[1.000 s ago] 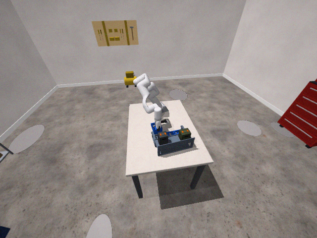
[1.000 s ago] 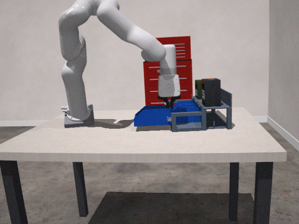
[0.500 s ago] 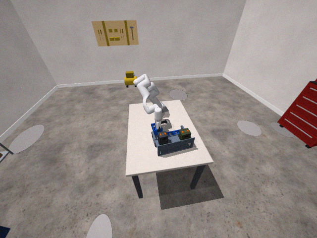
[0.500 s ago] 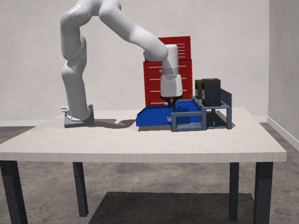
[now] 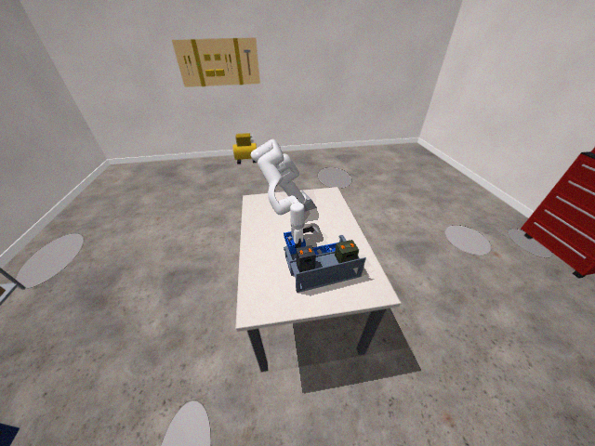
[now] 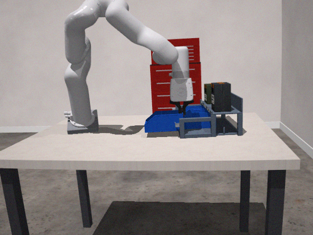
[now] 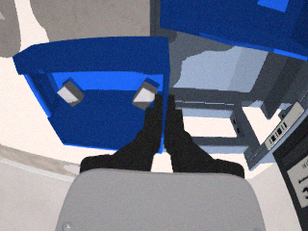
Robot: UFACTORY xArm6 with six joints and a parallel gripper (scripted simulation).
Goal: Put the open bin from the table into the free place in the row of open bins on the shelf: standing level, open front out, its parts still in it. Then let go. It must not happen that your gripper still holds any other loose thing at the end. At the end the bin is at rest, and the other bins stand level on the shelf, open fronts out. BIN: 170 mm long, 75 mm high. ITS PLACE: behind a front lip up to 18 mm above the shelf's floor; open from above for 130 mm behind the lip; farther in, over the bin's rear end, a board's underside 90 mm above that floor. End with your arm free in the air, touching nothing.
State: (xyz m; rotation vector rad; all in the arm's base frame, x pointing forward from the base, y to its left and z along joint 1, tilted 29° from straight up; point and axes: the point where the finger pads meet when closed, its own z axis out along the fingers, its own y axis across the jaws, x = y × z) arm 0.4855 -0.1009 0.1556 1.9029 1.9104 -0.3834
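while the shelf (image 5: 329, 278) (image 6: 213, 126) (image 7: 204, 141) stands on the table (image 5: 269, 299) (image 6: 126, 152), the blue bin (image 5: 287, 238) (image 6: 163, 121) (image 7: 106, 120) hangs just over the tabletop at the shelf's front, on the side toward the arm's base. its open, sloped front faces away from the shelf, and it looks about level. the gripper (image 5: 298, 244) (image 6: 183, 114) (image 7: 163, 106) is nearly closed, its fingers pinching the thin wall at the bin's end nearest the shelf. two small grey parts lie inside the bin, one (image 7: 71, 92) toward its front, the other (image 7: 144, 95) near the pinched wall. whether the bin touches the shelf, i cannot tell. another blue bin (image 7: 217, 19) sits in the shelf's row, beside the free place. on the shelf's upper board stand a black box (image 5: 305, 260) (image 6: 221, 97) and a green box (image 5: 347, 252) (image 6: 207, 94).

Blue bin (image 5: 289, 238) (image 6: 161, 122) (image 7: 96, 120) and fingers (image 6: 180, 107) slightly nearer the shelf (image 5: 329, 279) (image 6: 213, 126) (image 7: 212, 141) than before.
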